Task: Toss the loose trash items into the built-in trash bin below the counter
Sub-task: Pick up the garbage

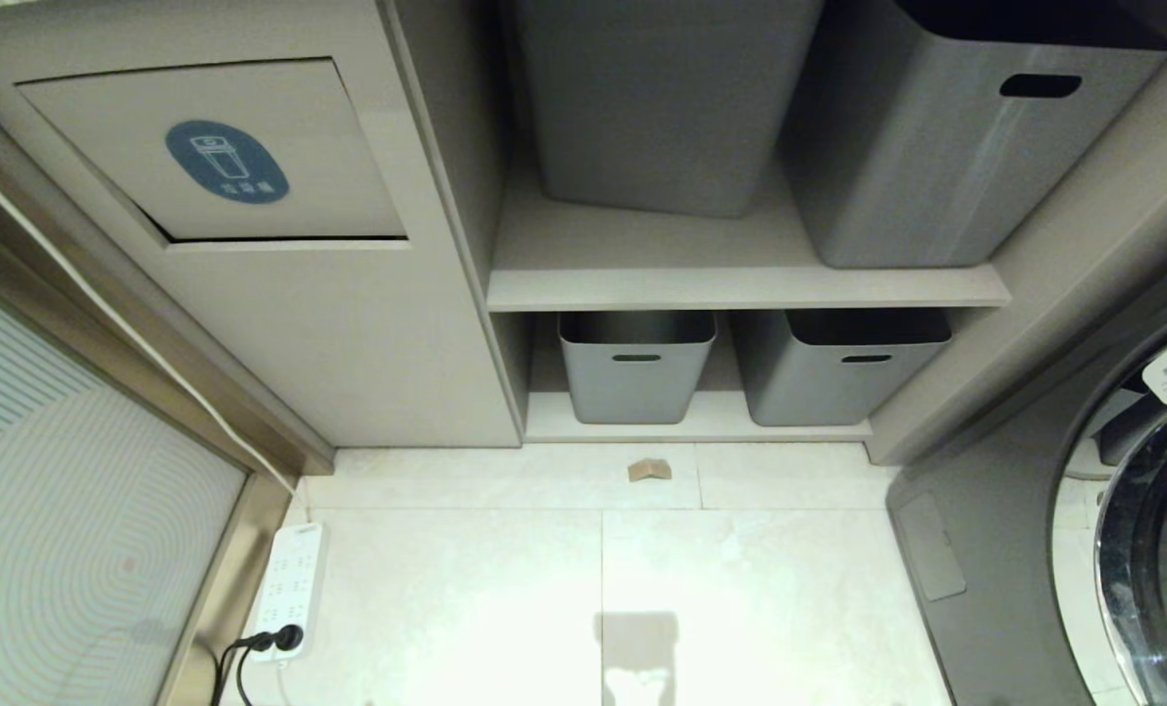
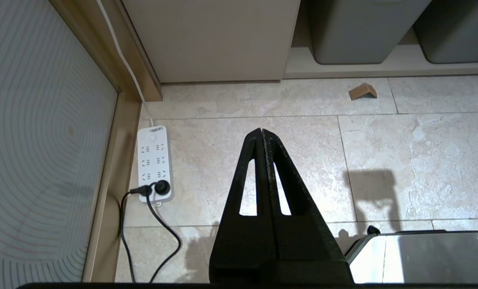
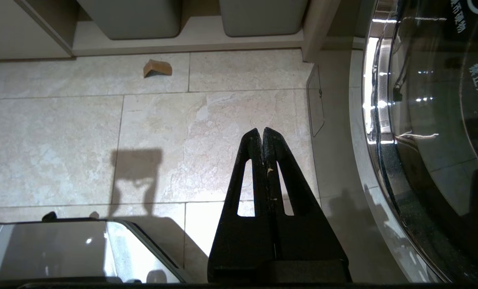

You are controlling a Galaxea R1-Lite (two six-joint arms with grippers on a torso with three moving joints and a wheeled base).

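A small folded tan cardboard piece [image 1: 649, 471] lies on the pale floor tiles just in front of the low shelf; it also shows as the cardboard piece [image 2: 362, 91] and the cardboard piece [image 3: 157, 68] in the wrist views. The built-in trash bin [image 1: 221, 157] is the beige cabinet front at upper left, its flap bearing a round blue sticker. The counter is out of view. My left gripper [image 2: 261, 131] hangs shut and empty above the floor, well short of the cardboard. My right gripper [image 3: 262, 130] is shut and empty too, beside the washing machine. Neither arm shows in the head view.
Grey tubs [image 1: 636, 365] with slot handles stand on two shelves right of the bin. A washing machine [image 1: 1133, 510] fills the right side. A white power strip [image 1: 289, 588] with a black plug lies by the glass door frame at left. My base's shiny edge [image 2: 419, 257] is below.
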